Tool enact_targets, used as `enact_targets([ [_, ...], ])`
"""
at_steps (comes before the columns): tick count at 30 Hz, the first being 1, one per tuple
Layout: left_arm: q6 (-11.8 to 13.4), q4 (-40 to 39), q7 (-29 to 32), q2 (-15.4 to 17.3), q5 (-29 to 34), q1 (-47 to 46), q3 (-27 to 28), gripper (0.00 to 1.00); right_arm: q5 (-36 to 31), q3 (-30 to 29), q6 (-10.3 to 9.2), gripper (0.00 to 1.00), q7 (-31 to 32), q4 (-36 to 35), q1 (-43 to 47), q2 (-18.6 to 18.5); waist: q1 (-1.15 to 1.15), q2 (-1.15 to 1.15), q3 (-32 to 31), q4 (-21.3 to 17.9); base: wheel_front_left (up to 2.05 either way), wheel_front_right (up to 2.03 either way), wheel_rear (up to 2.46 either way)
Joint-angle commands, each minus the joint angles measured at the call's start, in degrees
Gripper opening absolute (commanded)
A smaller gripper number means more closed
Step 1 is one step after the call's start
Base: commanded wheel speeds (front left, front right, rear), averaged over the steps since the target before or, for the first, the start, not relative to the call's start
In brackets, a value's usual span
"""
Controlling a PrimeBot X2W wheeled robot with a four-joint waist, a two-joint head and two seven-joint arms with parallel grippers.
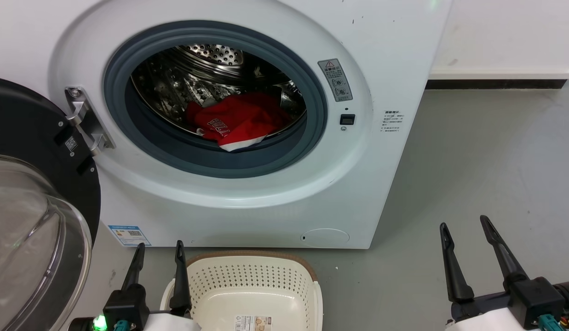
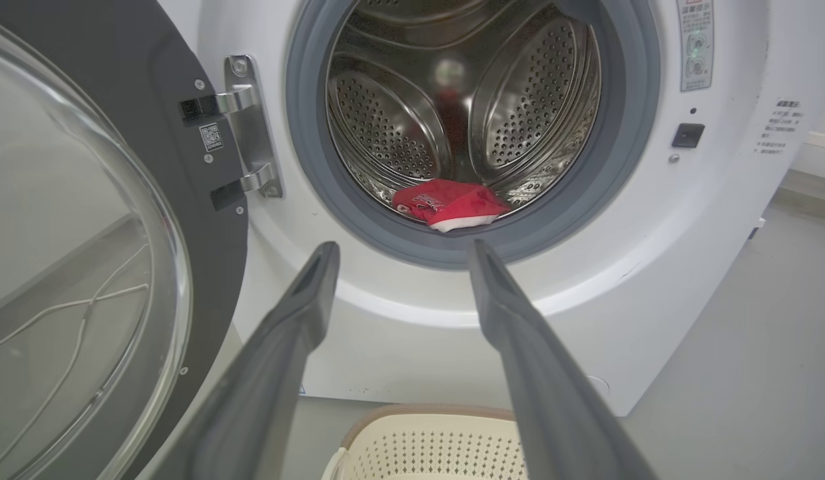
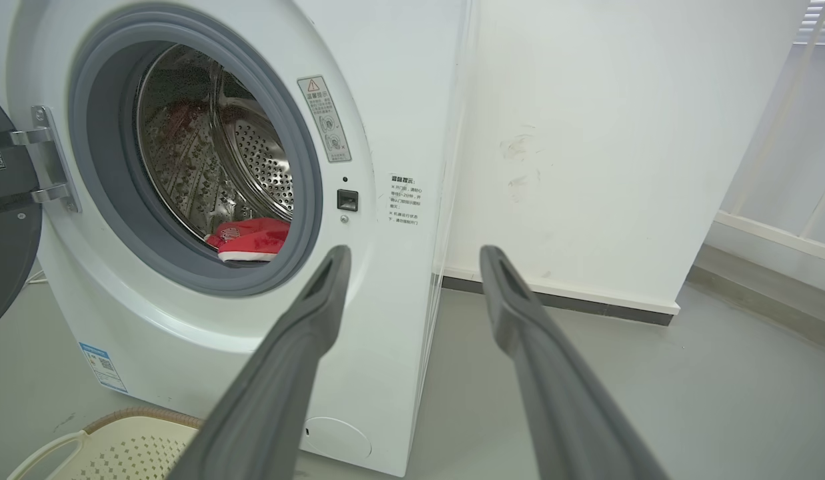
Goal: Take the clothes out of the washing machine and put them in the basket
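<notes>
The black-framed glass door (image 1: 40, 216) stands swung open at the left, hinged to the large white front-loading washing machine (image 1: 266, 207). The left gripper (image 1: 160, 246) hovers low before the machine, its 2 long dark jaws apart and holding nothing. It is just left of the cream-white perforated plastic basket with brown rim (image 1: 254, 254), which stands on the grey floor (image 1: 473, 151) close before the machine. Inside the round grey porthole seal (image 1: 321, 119), the red fabric clothes with white trim and lettering (image 1: 238, 120) lie bunched at the front bottom of the shiny perforated steel drum (image 1: 210, 55), a white edge touching the seal. Whether the heap is 1 garment or 2 cannot be told. The right gripper (image 1: 464, 223) hovers over the floor right of the machine, jaws apart, holding nothing.
</notes>
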Motion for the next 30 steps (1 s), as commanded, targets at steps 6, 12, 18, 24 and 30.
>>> enact_targets([
  [6, -1.60, 1.93, -0.16, -0.09, 0.50, -4.13, 0.34, 1.00, 0.08, 0.10, -0.04, 1.00, -0.12, -0.08, -0.97, 0.09, 0.00, 0.00, 1.44, -0.21, 0.00, 0.00, 0.00],
  [12, -4.69, 5.97, -0.16, 0.96, 0.43, -11.98, 2.58, 1.00, -0.33, 0.60, -0.04, 1.00, -0.13, -0.65, -2.90, 0.09, 0.00, 0.00, 4.73, -1.10, 0.00, 0.00, 0.00],
  [18, -6.38, 12.43, -0.16, 2.61, 0.60, -22.45, 4.71, 1.00, -0.61, 0.87, -0.04, 1.00, -0.12, -1.12, -5.25, 0.09, 0.00, 0.00, 9.08, -2.80, 0.00, 0.00, 0.00],
  [24, -7.77, 21.07, -0.16, 5.90, 1.25, -35.22, 5.64, 1.00, 0.16, 0.63, -0.04, 1.00, -0.12, -1.93, -9.28, 0.11, 0.00, 0.00, 15.49, -5.81, 0.00, 0.00, 0.00],
  [30, -8.40, 27.50, -0.16, 8.97, 3.20, -45.44, 4.19, 1.00, 1.47, 0.91, -0.04, 1.00, -0.12, -2.75, -12.24, 0.12, 0.00, 0.00, 20.92, -8.31, 0.00, 0.00, 0.00],
])
